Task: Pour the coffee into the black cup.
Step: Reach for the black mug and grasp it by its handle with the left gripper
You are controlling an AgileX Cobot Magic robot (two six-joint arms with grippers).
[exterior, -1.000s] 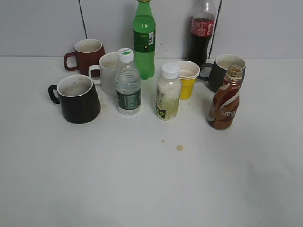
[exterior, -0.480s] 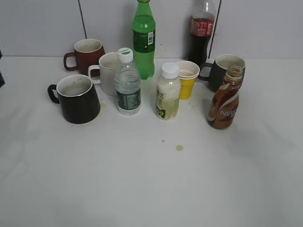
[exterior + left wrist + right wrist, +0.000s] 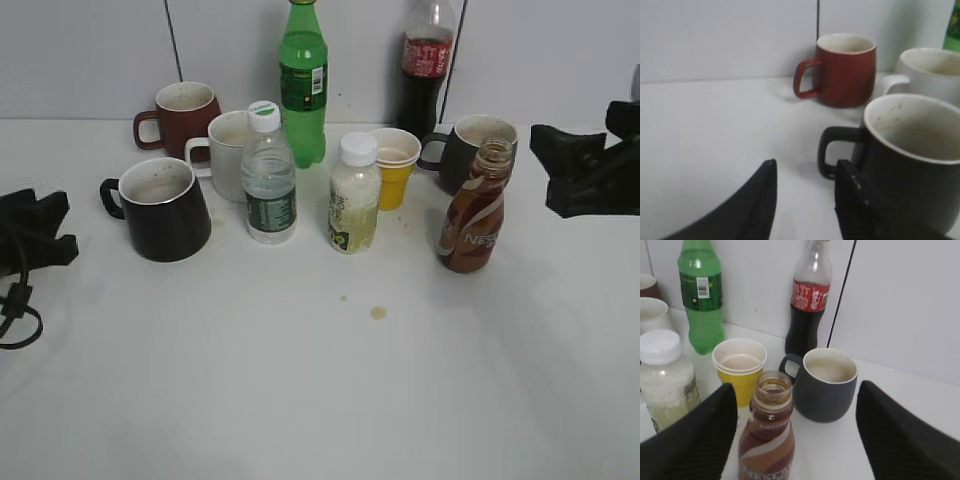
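From the exterior view, the right gripper (image 3: 560, 170) hangs open just to the right of the coffee bottle (image 3: 475, 215), not touching it, while the left gripper (image 3: 45, 225) sits left of the black cup (image 3: 165, 208), well apart from it. In the left wrist view the jaws stand parted, the cup's handle (image 3: 832, 152) just ahead of the right jaw. In the right wrist view the uncapped bottle (image 3: 767, 440) stands between the wide-open jaws, nearer the left one. Its plastic looks light, smooth and squeezable; the narrowed waist seems the safest hold.
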